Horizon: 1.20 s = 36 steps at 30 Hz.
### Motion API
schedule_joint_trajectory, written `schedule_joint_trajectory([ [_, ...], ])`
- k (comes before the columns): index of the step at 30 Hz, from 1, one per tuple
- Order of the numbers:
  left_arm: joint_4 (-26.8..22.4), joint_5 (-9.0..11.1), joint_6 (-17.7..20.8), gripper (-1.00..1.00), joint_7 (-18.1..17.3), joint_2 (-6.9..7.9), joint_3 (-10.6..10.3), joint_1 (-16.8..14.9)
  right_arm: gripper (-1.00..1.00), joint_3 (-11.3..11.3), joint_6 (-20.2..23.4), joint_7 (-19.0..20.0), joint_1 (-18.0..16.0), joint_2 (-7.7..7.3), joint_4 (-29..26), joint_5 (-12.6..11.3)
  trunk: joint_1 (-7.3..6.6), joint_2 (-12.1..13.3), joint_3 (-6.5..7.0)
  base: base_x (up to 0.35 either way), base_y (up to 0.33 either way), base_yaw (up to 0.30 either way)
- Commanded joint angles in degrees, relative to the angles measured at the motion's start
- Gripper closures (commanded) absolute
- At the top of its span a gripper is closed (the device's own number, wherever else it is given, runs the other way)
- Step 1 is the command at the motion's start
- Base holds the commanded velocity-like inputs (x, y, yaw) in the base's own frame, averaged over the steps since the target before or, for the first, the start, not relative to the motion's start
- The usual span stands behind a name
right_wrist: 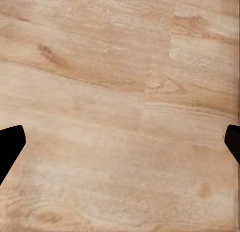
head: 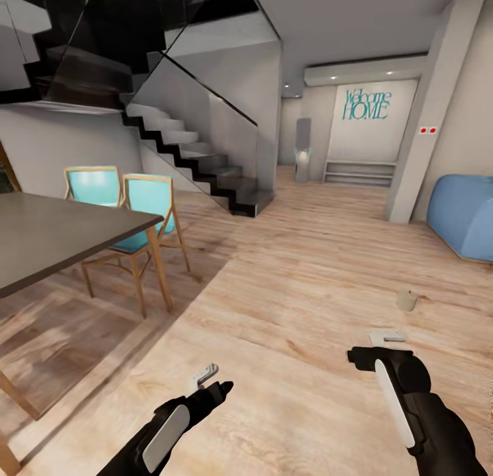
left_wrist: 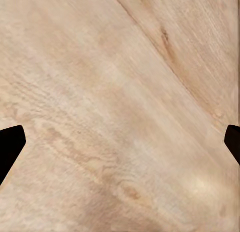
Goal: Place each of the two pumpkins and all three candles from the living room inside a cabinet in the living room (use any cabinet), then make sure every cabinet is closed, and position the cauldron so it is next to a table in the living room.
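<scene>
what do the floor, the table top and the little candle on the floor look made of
Floor: pale wood planks, matte, with visible grain and knots in both wrist views. Table: dark grey-brown top, smooth with a slight sheen, likely stained wood or laminate, on light wooden legs. Candle: dull beige stub, probably wax, though too small to be sure.

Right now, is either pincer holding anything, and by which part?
Nothing is held. The left pincer and right pincer are both open over bare wood floor; a candle stands untouched ahead.
</scene>
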Motion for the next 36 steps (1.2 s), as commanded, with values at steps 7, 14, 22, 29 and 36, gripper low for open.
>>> schedule_joint_trajectory([
  [7, -0.10, 0.64, 0.03, -1.00, 0.50, -0.03, -0.14, -0.03, -1.00, -0.02, 0.21, -0.56, -0.06, 0.03, -0.08, -0.21, 0.02, -0.02, -0.06, 0.338, -0.001, -0.277],
  [14, -0.10, 0.64, 0.03, -1.00, 0.50, -0.04, -0.14, -0.02, -1.00, -0.04, 0.21, -0.53, -0.07, -0.09, -0.07, -0.14, 0.02, -0.02, -0.06, 0.339, 0.000, -0.277],
  [22, -0.11, 0.67, 0.08, -1.00, 0.50, -0.05, -0.14, -0.02, -1.00, -0.09, 0.21, -0.59, -0.13, -0.21, -0.07, -0.07, 0.02, -0.02, -0.06, 0.339, 0.000, -0.277],
  [29, -0.11, 0.70, 0.11, -1.00, 0.44, 0.01, -0.14, -0.02, -1.00, -0.11, 0.21, -0.67, -0.43, -0.20, 0.58, -0.08, 0.02, -0.02, -0.06, 0.339, 0.000, -0.277],
  [36, -0.11, 0.66, 0.06, -1.00, 0.62, 0.06, -0.14, -0.02, -1.00, -0.12, -2.55, -0.80, -2.43, 0.05, 4.82, -0.06, 0.02, -0.02, -0.06, 0.339, 0.000, -0.277],
])
